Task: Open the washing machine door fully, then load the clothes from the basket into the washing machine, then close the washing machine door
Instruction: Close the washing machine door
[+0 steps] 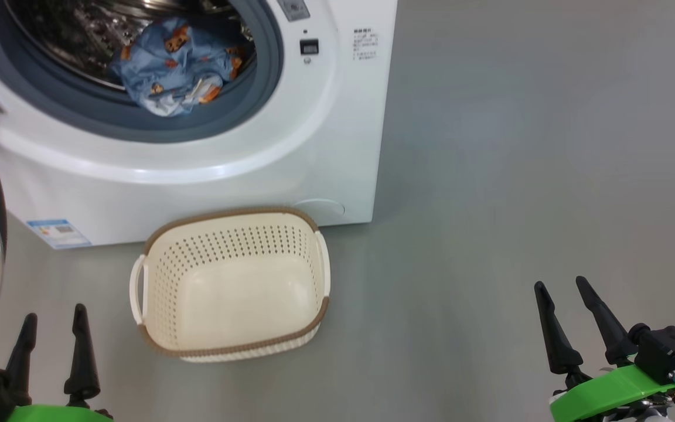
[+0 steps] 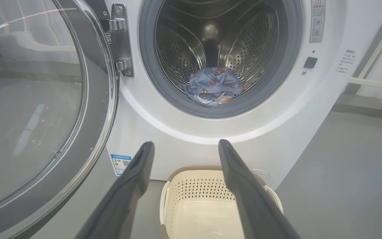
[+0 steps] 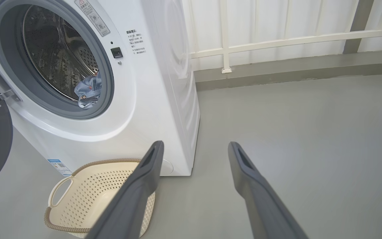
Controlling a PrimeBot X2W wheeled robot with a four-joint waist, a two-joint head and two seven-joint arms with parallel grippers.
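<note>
- Clothes (image 1: 179, 64): blue bear-print heap, perhaps two pieces, lying well beyond my left gripper (image 1: 55, 312).
- Right gripper (image 1: 560, 282), like the left: I read jaws wide, empty.

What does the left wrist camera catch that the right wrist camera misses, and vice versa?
Left wrist view: the broad clear glass of the washing machine door, swung open, and the left fingers. Right wrist view: the side panel of the washing machine, a white railing beyond it, and the right fingers. Both: the bear-print clothes lying in the drum and the empty basket on the floor.
</note>
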